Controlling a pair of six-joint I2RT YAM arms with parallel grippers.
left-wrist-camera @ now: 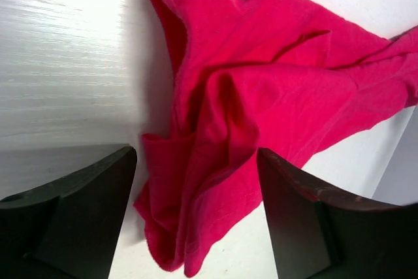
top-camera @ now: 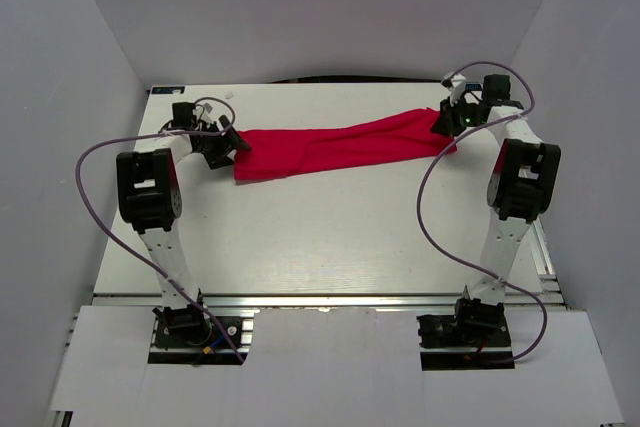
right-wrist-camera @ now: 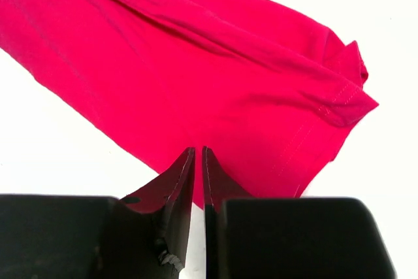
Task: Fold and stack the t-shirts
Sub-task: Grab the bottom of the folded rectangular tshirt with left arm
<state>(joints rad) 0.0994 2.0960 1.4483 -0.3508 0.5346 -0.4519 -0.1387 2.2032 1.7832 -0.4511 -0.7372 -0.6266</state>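
The red t-shirt (top-camera: 340, 147) lies bunched into a long band across the far part of the white table (top-camera: 320, 237), running left to right. My left gripper (top-camera: 238, 147) is open at the band's left end. In the left wrist view its two dark fingers (left-wrist-camera: 91, 213) stand on either side of the crumpled cloth (left-wrist-camera: 261, 83), which rests on the table. My right gripper (top-camera: 445, 125) is at the band's right end. Its jaws (right-wrist-camera: 199, 151) are shut and empty above the shirt's near edge (right-wrist-camera: 196, 50), with red cloth showing in the narrow slit.
Grey walls close in the table on the left, right and far sides. A purple cable (top-camera: 100, 207) loops beside the left arm and another cable (top-camera: 440, 207) hangs beside the right arm. An aluminium rail (top-camera: 320, 299) marks the near table edge.
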